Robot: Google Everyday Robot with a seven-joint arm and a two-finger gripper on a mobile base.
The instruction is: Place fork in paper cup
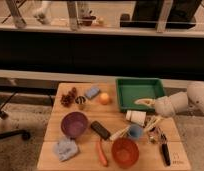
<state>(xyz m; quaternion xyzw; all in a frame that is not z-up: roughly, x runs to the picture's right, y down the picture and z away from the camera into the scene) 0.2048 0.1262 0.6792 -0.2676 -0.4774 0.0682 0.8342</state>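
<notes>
A white paper cup (136,116) lies on its side on the wooden table (55,137), just below the green tray (140,90). A shiny metal utensil that looks like the fork (155,135) lies to the right of a small blue cup (135,131). My gripper (149,113) reaches in from the right on a white arm (177,103). It hovers at the tray's front right corner, right of the paper cup and above the fork. I see nothing held in it.
A purple bowl (74,124), an orange bowl (125,151), a carrot (102,152), a black block (100,129), a white utensil (119,133), an orange (104,98), a blue sponge (92,92), a grey cloth (65,148) and a black-handled tool (165,152) crowd the table.
</notes>
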